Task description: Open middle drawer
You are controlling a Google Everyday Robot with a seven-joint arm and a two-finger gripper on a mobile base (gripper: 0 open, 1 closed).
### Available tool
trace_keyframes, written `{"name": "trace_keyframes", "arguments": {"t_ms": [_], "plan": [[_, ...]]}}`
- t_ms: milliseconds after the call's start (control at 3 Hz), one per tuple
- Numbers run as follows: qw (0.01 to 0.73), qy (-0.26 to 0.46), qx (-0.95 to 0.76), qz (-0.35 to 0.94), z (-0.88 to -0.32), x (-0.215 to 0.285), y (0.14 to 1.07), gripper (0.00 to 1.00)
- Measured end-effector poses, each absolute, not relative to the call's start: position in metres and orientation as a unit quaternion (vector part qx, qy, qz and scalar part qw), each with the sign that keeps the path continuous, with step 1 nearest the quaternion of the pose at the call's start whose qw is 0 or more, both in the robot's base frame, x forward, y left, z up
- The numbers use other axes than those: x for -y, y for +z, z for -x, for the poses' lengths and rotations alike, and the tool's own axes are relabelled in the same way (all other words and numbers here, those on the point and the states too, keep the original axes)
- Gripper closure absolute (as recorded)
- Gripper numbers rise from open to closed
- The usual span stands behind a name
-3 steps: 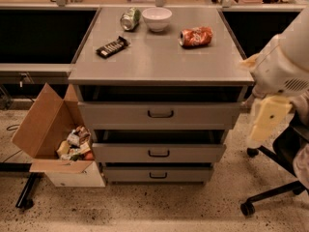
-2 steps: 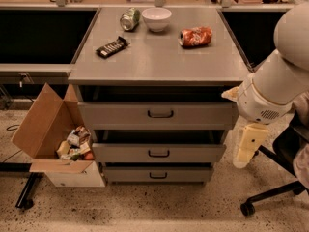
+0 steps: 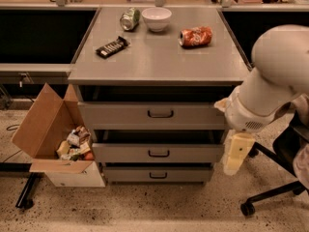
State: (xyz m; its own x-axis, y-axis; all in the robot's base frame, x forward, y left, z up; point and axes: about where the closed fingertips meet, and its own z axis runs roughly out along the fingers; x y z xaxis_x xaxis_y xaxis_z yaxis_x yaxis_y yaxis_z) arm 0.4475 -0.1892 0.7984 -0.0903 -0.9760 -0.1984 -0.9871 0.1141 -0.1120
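The grey cabinet (image 3: 159,62) has three drawers stacked in its front. The middle drawer (image 3: 125,153) is the mid-sized one, with a flat grey front and a small dark loop handle (image 3: 159,153) at its centre. Dark gaps show above the drawer fronts. The taller top drawer (image 3: 120,116) is above it and the shortest drawer (image 3: 130,174) below. My gripper (image 3: 235,154) is the pale yellow piece hanging below the white arm (image 3: 270,76). It is just off the right end of the middle drawer, well right of the handle.
On the cabinet top are a green can (image 3: 130,19), a white bowl (image 3: 156,18), a crushed orange can (image 3: 195,36) and a dark snack bar (image 3: 112,47). An open cardboard box (image 3: 46,129) of wrappers stands at the left. An office chair base (image 3: 270,192) is at the right.
The arm has swung left and down, bringing the gripper from beside the top drawer's right edge to the level of the middle drawer. The drawers have not moved.
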Motion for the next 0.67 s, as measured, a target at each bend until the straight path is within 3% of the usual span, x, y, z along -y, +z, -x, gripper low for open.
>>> {"name": "trace_keyframes", "arguments": {"t_ms": [667], "plan": [[0.094,0.027,-0.747,0.658,-0.452,0.170,0.645,0.00]]}}
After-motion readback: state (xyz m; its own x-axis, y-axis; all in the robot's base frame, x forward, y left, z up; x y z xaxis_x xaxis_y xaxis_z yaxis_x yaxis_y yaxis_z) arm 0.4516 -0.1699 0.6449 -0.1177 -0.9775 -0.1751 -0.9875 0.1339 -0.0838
